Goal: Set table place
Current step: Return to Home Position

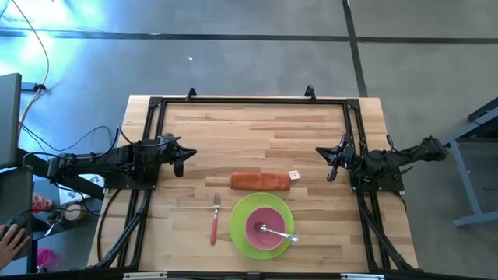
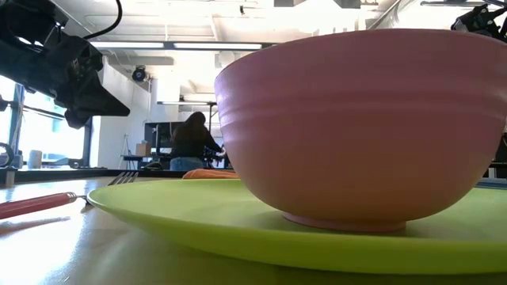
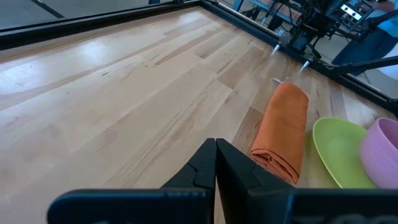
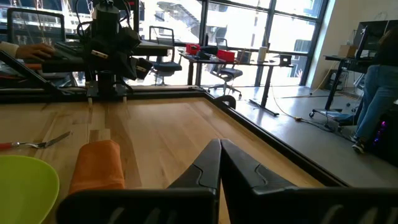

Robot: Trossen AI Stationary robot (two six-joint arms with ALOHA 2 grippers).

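Pink bowl (image 2: pixel 364 127) filled the low view, seated upright on the lime-green plate (image 2: pixel 238 229) near the front edge of the table (image 1: pixel 257 128). Silver spoon (image 1: pixel 278 232) lay in the bowl, handle out over the rim. Red-handled fork (image 1: pixel 215 220) lay just left of the plate, tines toward the far edge. Rolled orange cloth (image 1: pixel 260 181) sat just beyond the plate. Judged bowl and plate rigid, smooth and fairly light, best taken at the rim. Cutlery looked thin and slippery, best pinched at the handle. Left gripper (image 3: pixel 216 146) hung over the table's left side, right gripper (image 4: pixel 220 146) over its right. Both were clenched on nothing, pointing inward, well apart from the setting.
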